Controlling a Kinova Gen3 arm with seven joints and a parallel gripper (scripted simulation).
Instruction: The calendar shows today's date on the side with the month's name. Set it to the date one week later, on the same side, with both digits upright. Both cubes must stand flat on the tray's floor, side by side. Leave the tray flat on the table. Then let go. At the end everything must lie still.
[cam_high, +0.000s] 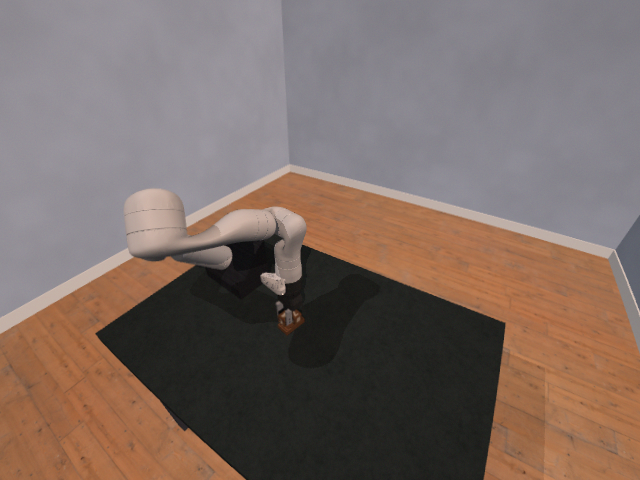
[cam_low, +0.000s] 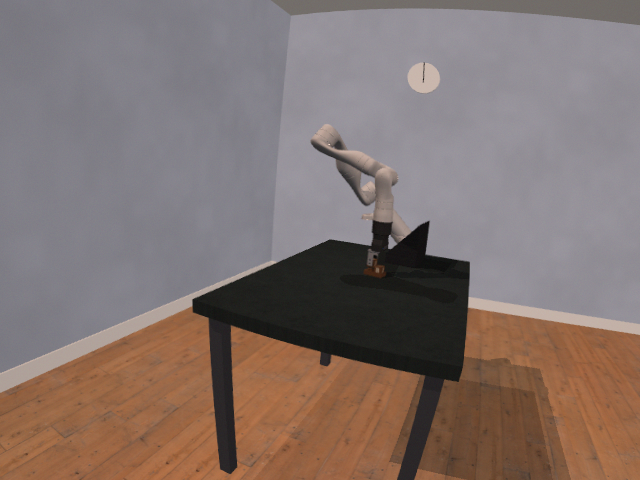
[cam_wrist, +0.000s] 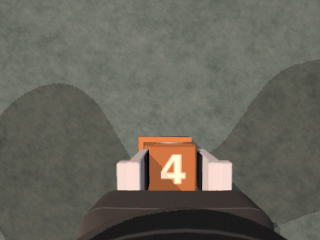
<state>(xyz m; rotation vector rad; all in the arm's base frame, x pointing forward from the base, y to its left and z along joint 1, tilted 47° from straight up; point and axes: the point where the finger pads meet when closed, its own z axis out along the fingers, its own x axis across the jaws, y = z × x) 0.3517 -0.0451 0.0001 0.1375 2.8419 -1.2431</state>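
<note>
Orange-brown cube (cam_high: 283, 313) (cam_low: 374, 263) (cam_wrist: 160, 172), pale 4 facing the wrist view, clasped by the partly open gripper (cam_high: 284, 312) (cam_low: 375, 260) (cam_wrist: 172, 163), above the wooden-toned tray (cam_high: 287, 329) (cam_low: 372, 274) (cam_wrist: 165, 139)

A round, pale wall clock (cam_low: 423, 78) is hanging high beyond the black bench's (cam_high: 413, 392) (cam_low: 305, 304) far edge; orange-brown wooden floorboards (cam_high: 403, 232) (cam_low: 289, 403) are extending past its corners.

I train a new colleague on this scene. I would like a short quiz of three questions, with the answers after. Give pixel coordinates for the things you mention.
1. Multiple choice: which digit faces the wrist camera on the small orange wooden-looking cube (cam_low: 375, 264) (cam_wrist: 172, 167)?
A) 7
B) 4
C) 2

2. True or false: the end effector (cam_high: 289, 317) (cam_low: 375, 262) (cam_wrist: 172, 163) has a finger on each of two opposite sides of this cube.

3. Fill in: the low orange-brown rectangular ____ (cam_high: 287, 329) (cam_low: 369, 272) (cam_wrist: 165, 139) lies beneath the cube.

Key: 1 B; 2 true; 3 tray.
</note>
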